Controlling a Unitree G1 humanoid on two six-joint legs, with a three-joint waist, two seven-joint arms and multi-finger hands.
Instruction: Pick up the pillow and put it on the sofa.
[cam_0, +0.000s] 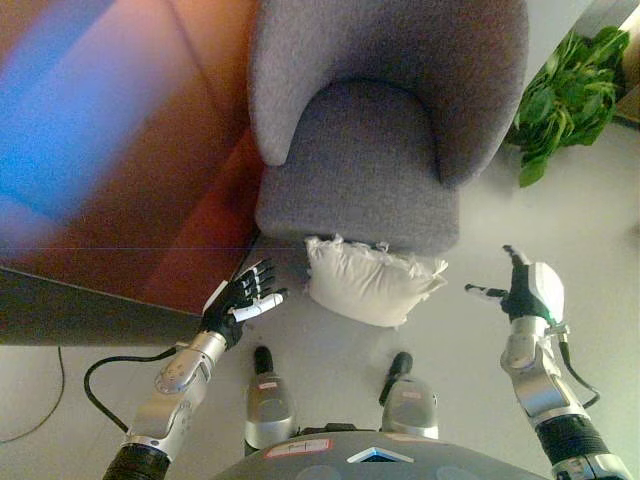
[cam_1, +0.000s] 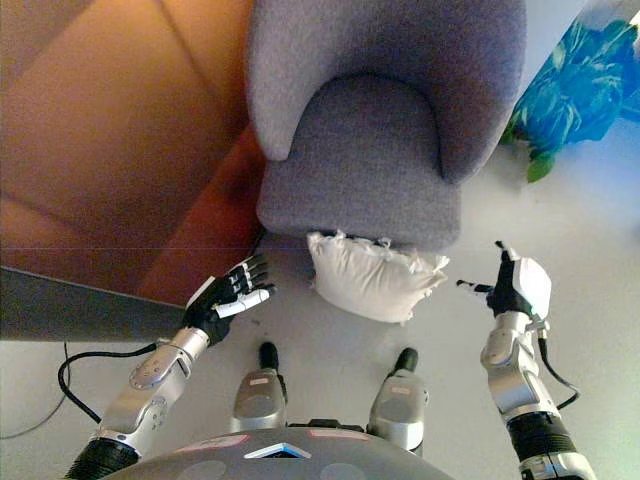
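A cream pillow (cam_0: 370, 281) with a frilled edge lies on the floor, leaning against the front of the grey armchair-style sofa (cam_0: 372, 170). My left hand (cam_0: 243, 298) hovers open a short way to the pillow's left, fingers spread, touching nothing. To the pillow's right my right hand (cam_0: 527, 288) is raised and open, palm turned inward, also apart from the pillow. The sofa's seat holds nothing.
A green potted plant (cam_0: 567, 98) stands at the back right, beside the sofa. A dark low ledge (cam_0: 90, 310) runs along the left, behind my left arm. Pale floor (cam_0: 470, 350) spreads around the pillow.
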